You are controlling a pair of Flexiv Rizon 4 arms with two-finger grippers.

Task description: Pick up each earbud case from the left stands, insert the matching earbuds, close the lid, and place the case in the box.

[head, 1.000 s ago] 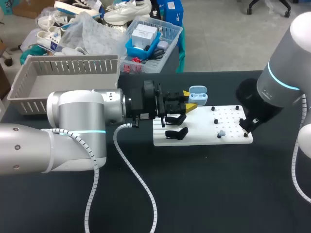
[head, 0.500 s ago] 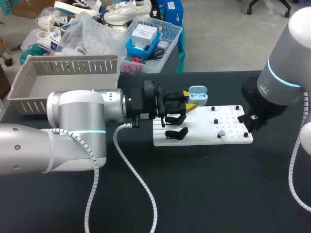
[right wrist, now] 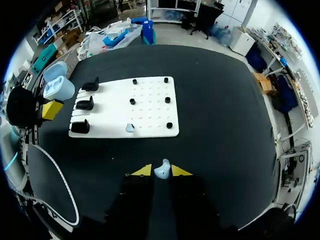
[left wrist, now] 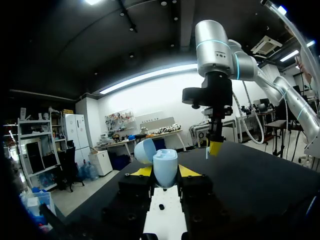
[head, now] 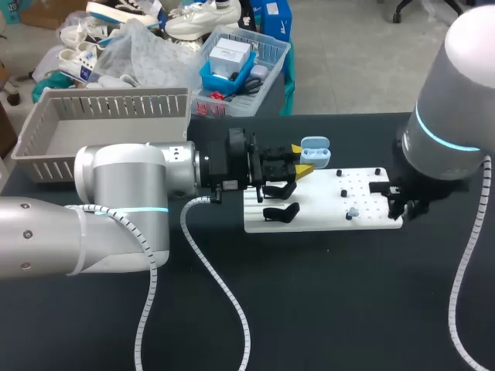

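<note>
Your left gripper point(left wrist: 165, 174) is clamped on the open blue case point(left wrist: 165, 164). Its lid is tipped back, and it is held over the white board's point(head: 325, 222) left end, by the black stands point(head: 280, 212). Your right gripper point(right wrist: 161, 172) pinches one earbud point(right wrist: 162, 169) well apart from the case. A second earbud point(right wrist: 129, 128) lies on the board.

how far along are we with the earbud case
Done: left gripper holds the case off the stands, lid open. In hand: right gripper grips one earbud. Left: second earbud on the board, inserting both, closing, placing in the box.
</note>
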